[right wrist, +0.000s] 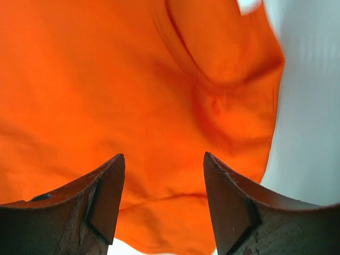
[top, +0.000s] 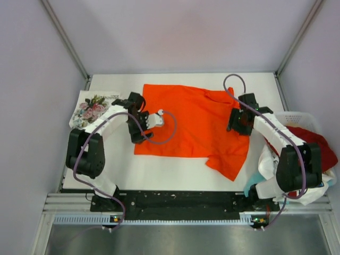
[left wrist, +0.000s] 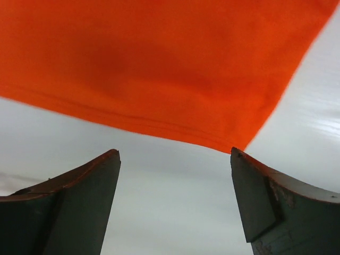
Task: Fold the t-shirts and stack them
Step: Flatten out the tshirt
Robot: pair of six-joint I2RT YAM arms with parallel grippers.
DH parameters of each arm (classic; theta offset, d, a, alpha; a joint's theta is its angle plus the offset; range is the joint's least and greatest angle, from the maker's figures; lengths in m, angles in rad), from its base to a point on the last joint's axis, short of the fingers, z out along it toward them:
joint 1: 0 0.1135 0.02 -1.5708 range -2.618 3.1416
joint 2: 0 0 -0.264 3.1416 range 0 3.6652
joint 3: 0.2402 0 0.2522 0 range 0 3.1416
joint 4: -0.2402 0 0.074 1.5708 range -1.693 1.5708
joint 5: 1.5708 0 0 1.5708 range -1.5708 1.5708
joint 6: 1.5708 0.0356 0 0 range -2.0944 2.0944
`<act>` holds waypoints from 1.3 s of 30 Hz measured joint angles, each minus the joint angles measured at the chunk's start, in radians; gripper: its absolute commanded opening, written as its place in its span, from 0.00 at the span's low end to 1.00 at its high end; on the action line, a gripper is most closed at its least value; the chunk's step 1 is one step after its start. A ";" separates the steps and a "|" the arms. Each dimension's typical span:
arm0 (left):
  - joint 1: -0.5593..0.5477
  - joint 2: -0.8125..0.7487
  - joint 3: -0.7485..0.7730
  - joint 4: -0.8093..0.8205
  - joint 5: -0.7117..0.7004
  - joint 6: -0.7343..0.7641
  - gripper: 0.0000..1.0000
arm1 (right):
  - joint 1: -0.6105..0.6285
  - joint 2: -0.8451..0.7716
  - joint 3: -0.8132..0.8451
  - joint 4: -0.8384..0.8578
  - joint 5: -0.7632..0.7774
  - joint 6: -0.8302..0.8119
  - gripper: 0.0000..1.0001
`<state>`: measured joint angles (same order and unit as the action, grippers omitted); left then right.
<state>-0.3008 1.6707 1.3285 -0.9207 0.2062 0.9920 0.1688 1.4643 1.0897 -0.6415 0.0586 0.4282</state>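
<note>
The bright orange-red t-shirt (top: 194, 125) lies spread on the white table, a sleeve trailing toward the front right. My left gripper (top: 139, 122) is open and empty over the shirt's left edge; in the left wrist view the hem (left wrist: 159, 69) lies just beyond the jaws over bare table. My right gripper (top: 237, 119) is open and empty above the shirt's right side; the cloth (right wrist: 143, 95) fills the right wrist view. A folded white tee with pink flower print (top: 91, 109) lies at the far left. A dark red tee (top: 313, 141) sits in the basket.
A white lattice basket (top: 297, 118) stands at the right edge with more cloth, white and teal, hanging over its front (top: 263, 178). Grey walls close in the table at the back and sides. The black rail (top: 175, 201) runs along the near edge.
</note>
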 measured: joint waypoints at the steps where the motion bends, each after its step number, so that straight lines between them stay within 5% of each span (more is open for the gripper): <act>1: -0.001 0.000 -0.052 -0.005 0.006 0.016 0.90 | 0.002 -0.006 -0.047 -0.017 0.000 0.014 0.61; 10: -0.012 -0.006 -0.286 0.047 -0.021 0.058 0.79 | 0.016 -0.167 -0.301 -0.119 0.001 0.220 0.61; 18: -0.013 -0.006 -0.325 0.122 -0.016 0.047 0.00 | 0.063 -0.377 -0.410 -0.223 0.005 0.410 0.62; 26: -0.013 -0.027 -0.336 0.153 -0.018 0.012 0.00 | 0.139 -0.370 -0.578 -0.220 -0.005 0.562 0.57; 32: -0.012 -0.045 -0.334 0.150 -0.048 -0.034 0.00 | 0.143 -0.372 -0.585 -0.244 0.022 0.560 0.00; 39: -0.003 -0.077 -0.269 0.066 -0.071 -0.101 0.00 | 0.143 -0.401 -0.590 -0.240 0.008 0.518 0.00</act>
<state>-0.3035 1.5936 1.0599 -0.8543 0.1349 0.8909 0.3115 1.0637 0.4999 -0.8818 0.0666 0.9459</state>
